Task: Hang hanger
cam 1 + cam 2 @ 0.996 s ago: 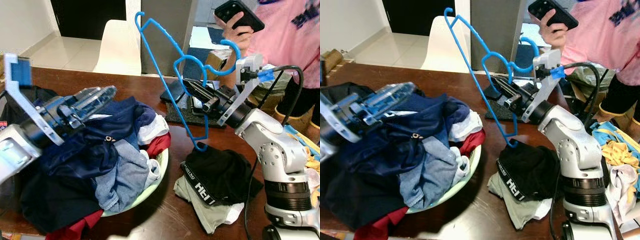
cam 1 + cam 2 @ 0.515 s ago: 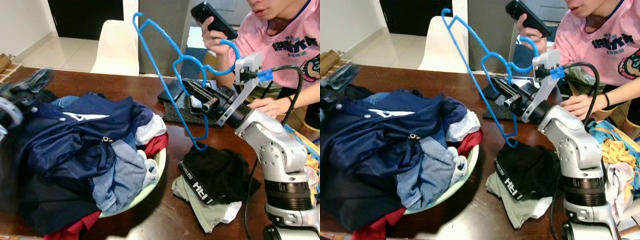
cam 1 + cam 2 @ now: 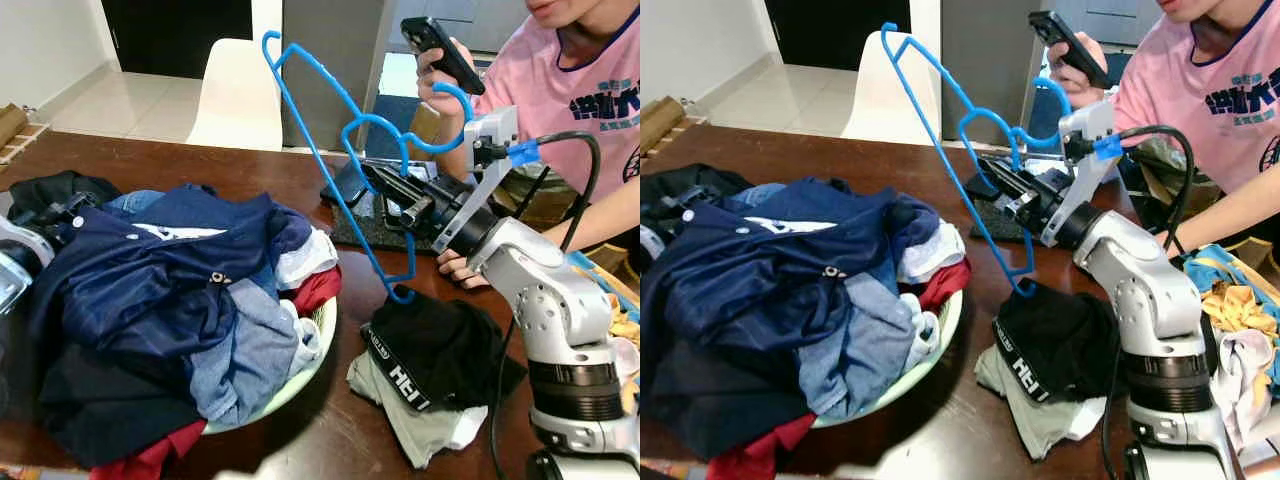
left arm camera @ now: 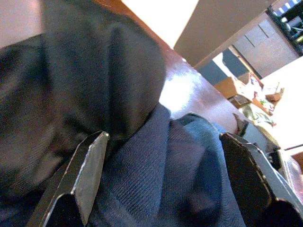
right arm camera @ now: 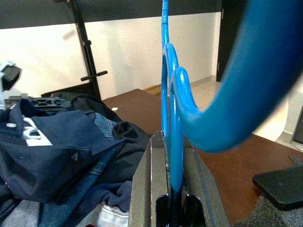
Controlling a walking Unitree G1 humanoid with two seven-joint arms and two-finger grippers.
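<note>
Your right tool (image 3: 385, 185) is clamped on the blue hanger (image 3: 340, 190), its two black fingers (image 5: 151, 189) pressed together on the blue plastic near the neck. The hanger stands upright and tilted above the dark wooden counter (image 3: 250, 170), its hook (image 3: 450, 115) curling back over the tool's wrist and its lowest tip just above a black garment (image 3: 445, 345) that lies on the counter. That garment rests on a pale grey-green one (image 3: 410, 425).

Your left tool (image 4: 161, 189) is at the far left edge of the laundry heap. Its fingers (image 4: 83, 175) stand well apart with dark navy cloth (image 4: 156, 179) between them; you cannot tell whether they are closing on it.

The heap of clothes (image 3: 170, 300), mostly navy and denim with some red and white, fills a pale green basin (image 3: 300, 375) on the counter, to the left of the hanger.

A person in a pink shirt (image 3: 570, 100) sits beyond the counter on your right, one hand (image 3: 440, 75) holding a black phone (image 3: 440, 50) up behind the hanger's hook. A flat dark item (image 3: 350, 185) and a dark mat (image 3: 365, 225) lie on the counter behind the right tool. A cream chair (image 3: 235, 95) stands beyond the counter's far edge.
</note>
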